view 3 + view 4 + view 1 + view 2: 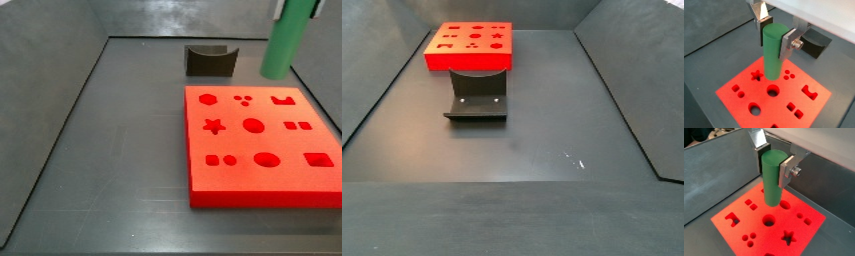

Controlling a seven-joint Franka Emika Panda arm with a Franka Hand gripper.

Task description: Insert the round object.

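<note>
My gripper (pixel 775 37) is shut on the round object (pixel 772 55), a plain green cylinder, near its top end. The cylinder hangs upright, clear of the red board (pixel 791 90). Both wrist views show this grip (pixel 774 167) and the cylinder (pixel 772 185), its lower end over the board (pixel 807 228) close to a round hole (pixel 785 205). In a side view the cylinder (pixel 282 45) hangs from the gripper (pixel 297 8) above the far right of the board (pixel 254 190). The board has round holes (pixel 253 125) among several other shapes.
The dark fixture (pixel 209 60) stands on the floor just beyond the board's far edge and shows in a side view (pixel 476 95) and a wrist view (pixel 814 44). Grey walls enclose the floor (pixel 107 160). In one side view the board (pixel 472 45) sits far back.
</note>
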